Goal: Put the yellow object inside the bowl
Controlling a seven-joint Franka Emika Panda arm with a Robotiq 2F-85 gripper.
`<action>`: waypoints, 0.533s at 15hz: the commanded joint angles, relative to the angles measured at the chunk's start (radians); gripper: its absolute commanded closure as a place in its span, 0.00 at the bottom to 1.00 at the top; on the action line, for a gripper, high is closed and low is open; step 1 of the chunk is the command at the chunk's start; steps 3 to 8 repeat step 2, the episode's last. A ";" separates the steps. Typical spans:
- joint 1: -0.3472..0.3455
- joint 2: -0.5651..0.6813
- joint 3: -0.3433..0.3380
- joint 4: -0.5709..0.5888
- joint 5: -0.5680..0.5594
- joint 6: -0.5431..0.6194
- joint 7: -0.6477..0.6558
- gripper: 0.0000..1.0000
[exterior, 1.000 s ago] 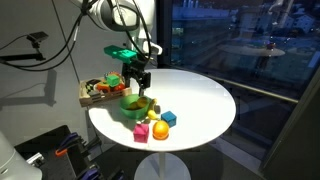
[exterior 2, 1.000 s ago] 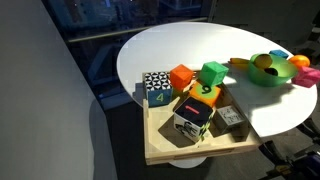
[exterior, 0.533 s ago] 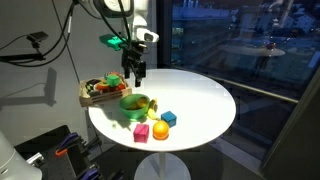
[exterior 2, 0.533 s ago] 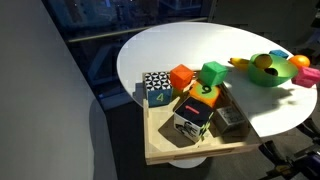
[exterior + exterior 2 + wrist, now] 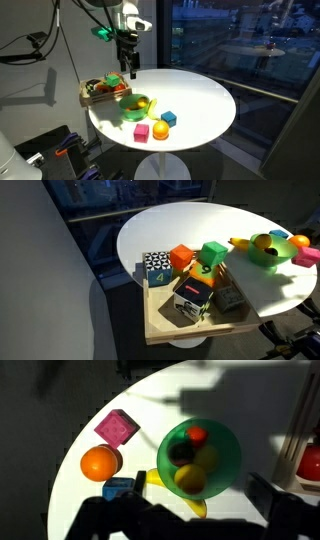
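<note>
The green bowl (image 5: 136, 103) stands on the white round table and shows in both exterior views (image 5: 268, 252). In the wrist view the bowl (image 5: 226, 452) holds a round yellow object (image 5: 190, 479), a red piece and a dark piece. A curved yellow piece (image 5: 161, 485) lies against the bowl's rim, outside it. My gripper (image 5: 127, 68) hangs high above the table near the bowl. It is open and empty, and its dark fingers (image 5: 199, 495) frame the bowl from above.
A wooden tray (image 5: 100, 92) of toy blocks (image 5: 190, 320) sits at the table's edge next to the bowl. A pink cube (image 5: 142, 132), an orange ball (image 5: 160, 129) and a blue cube (image 5: 169, 118) lie beside the bowl. The table edge is close.
My gripper has risen a little higher above the table and drifted slightly toward the tray. The toys have not moved.
</note>
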 commanded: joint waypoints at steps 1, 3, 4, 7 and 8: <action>0.001 -0.002 -0.001 0.000 0.000 -0.002 0.000 0.00; 0.001 -0.002 -0.001 0.000 0.000 -0.002 0.000 0.00; 0.001 -0.002 -0.001 0.000 0.000 -0.002 0.000 0.00; 0.001 -0.002 -0.001 0.000 0.000 -0.002 0.000 0.00; 0.001 -0.002 -0.001 0.000 0.000 -0.002 0.000 0.00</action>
